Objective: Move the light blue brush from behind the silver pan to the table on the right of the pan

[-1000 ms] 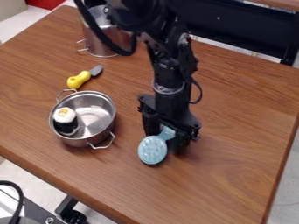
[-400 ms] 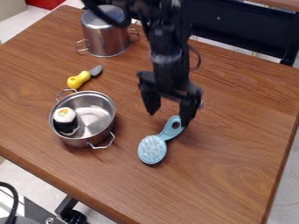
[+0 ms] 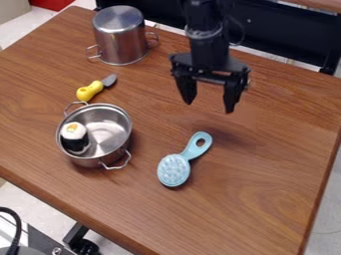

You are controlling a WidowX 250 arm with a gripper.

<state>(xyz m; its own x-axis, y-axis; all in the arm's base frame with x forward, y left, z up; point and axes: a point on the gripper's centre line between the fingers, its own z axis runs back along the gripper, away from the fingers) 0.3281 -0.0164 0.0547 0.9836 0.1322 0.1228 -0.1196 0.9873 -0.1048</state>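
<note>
Raised fingers [image 3: 188, 94], well above blue brush [image 3: 174, 170].

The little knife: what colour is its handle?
Yellow handle, best seen in the camera view.

Table [image 3: 266, 194] with upturned pot [image 3: 122, 42], open pot [image 3: 106, 130], knife [image 3: 91, 91], brush [image 3: 174, 170]

The arm [image 3: 208, 49] is presenting a black finish along its narrow, roughly cylindrical lower section. A pale grey band [image 3: 203, 34] is encircling this section. A thin, dark cable [image 3: 240, 33] is forming a loop along one side. The black pincer [image 3: 209, 107] is featuring a broad, angular crosspiece [image 3: 216, 76] with small, light, screw-like spots [image 3: 200, 71]. Two black fingers [image 3: 231, 97] are tapering towards narrow tips.
</note>
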